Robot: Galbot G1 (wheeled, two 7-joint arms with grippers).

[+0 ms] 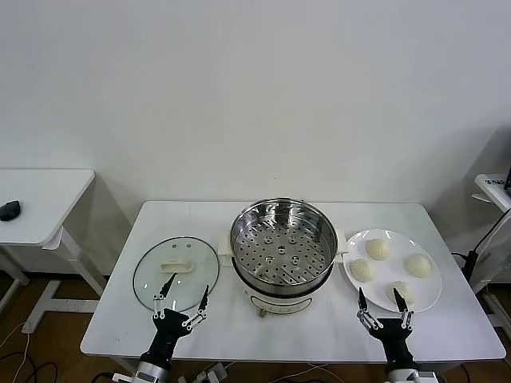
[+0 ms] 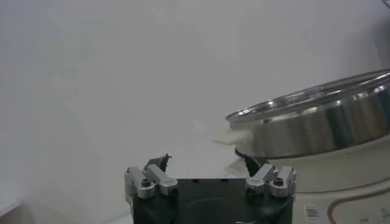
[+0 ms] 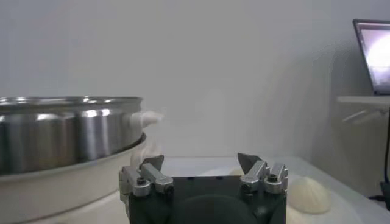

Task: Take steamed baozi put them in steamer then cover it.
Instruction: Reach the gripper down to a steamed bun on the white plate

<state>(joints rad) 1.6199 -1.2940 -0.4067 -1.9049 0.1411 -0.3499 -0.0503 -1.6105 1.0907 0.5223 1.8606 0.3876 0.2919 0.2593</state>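
The steamer (image 1: 283,243) stands mid-table, a shiny steel pot with its perforated tray bare, on a cream base. Several steamed baozi (image 1: 378,249) lie on a white plate (image 1: 355,243) to its right. The cover (image 1: 176,271), a glass lid with a cream handle, lies flat on the table to the steamer's left. My left gripper (image 1: 187,286) is open at the cover's near edge, holding nothing. My right gripper (image 1: 379,294) is open at the plate's near edge, beside the closest baozi (image 1: 399,292). In the wrist views, the left gripper (image 2: 206,159) and right gripper (image 3: 201,159) each face the room's back wall; one baozi (image 3: 309,195) shows beside the right one.
The white table (image 1: 319,327) carries only these things. A second white table with a dark mouse (image 1: 9,210) stands off to the left. Another stand (image 1: 495,187) is at the far right, with a laptop screen (image 3: 373,55) on it.
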